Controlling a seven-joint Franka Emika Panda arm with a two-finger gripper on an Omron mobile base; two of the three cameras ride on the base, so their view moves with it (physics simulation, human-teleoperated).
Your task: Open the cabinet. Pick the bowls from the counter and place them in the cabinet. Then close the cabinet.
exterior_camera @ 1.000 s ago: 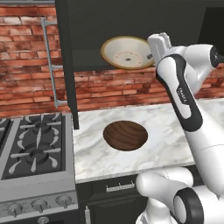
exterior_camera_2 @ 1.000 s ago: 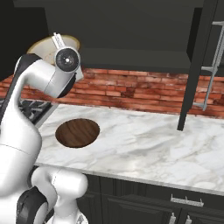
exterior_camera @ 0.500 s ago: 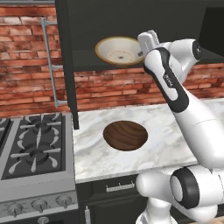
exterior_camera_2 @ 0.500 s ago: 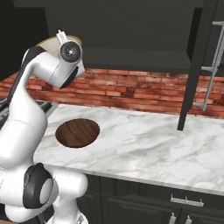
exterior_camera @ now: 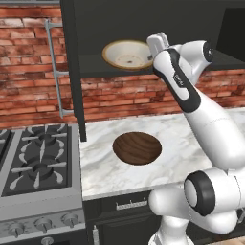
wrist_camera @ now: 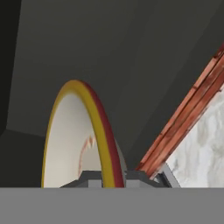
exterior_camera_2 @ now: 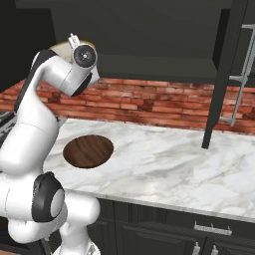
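My gripper is shut on the rim of the cream bowl, holding it tilted at the shelf edge inside the open black cabinet. In the hand view the bowl's yellow and dark red rim stands on edge between my fingertips, with the dark cabinet interior behind it. From the right, part of the cream bowl peeks out behind the hand. The dark brown wood-grain bowl lies on the marble counter below.
The left cabinet door stands open with its silver bar handle; the right door hangs open too. A gas stovetop borders the counter on the left. A brick wall runs behind, with dark drawers below.
The hand has carried the cream bowl slightly left and up, further toward the cabinet shelf, and the arm has stretched forward. The brown bowl has not moved.
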